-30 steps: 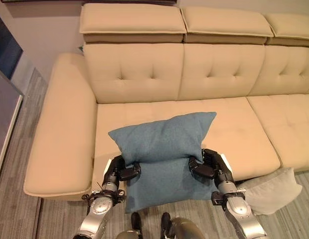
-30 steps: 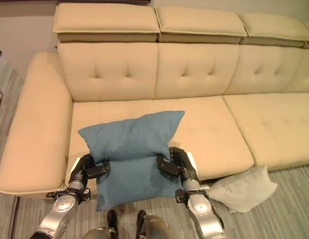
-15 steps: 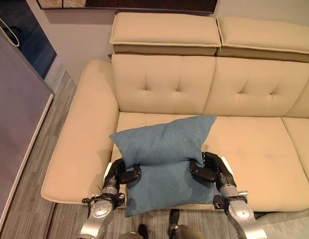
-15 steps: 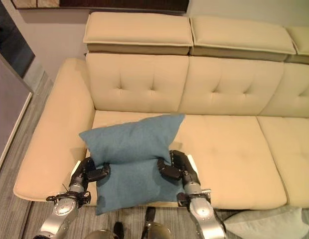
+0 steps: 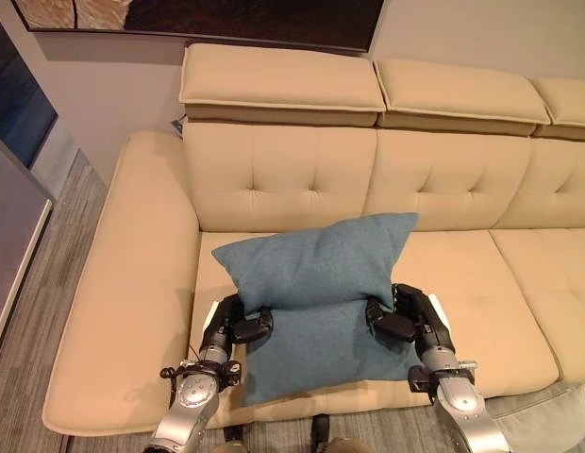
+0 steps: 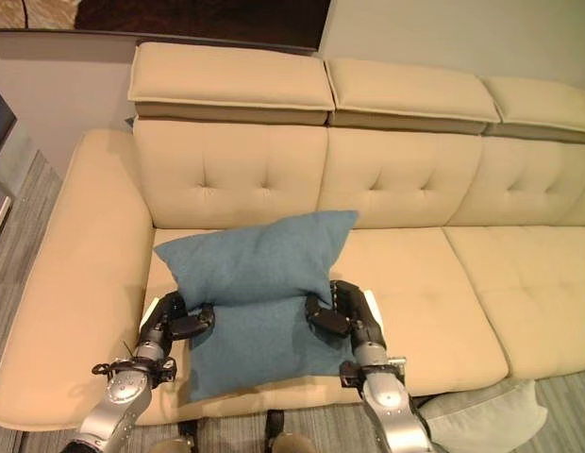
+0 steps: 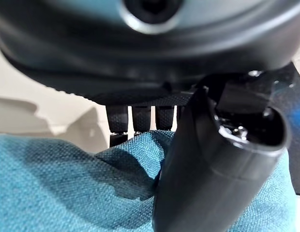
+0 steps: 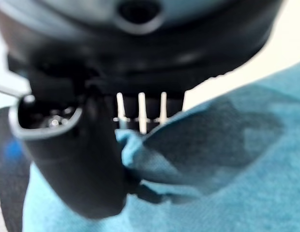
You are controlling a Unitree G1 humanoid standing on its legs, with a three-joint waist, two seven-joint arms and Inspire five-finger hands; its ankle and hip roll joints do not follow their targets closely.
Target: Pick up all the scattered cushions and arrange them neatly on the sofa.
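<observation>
Two hands on one blue cushion (image 5: 316,293): left hand (image 5: 238,326) pinching its left side, right hand (image 5: 398,316) pinching its right, thumbs and curled fingers closed into the fabric at mid-height. Gripped at the waist, hence the crease across the middle, with the upper half standing up and the lower half hanging toward the front edge of the sofa (image 5: 283,170) seat. Held above the left end of the seat, near the armrest, probably for setting against the backrest. Second, pale grey cushion (image 6: 481,415) waiting on the floor (image 5: 47,236) by the sofa's front edge, at the right.
</observation>
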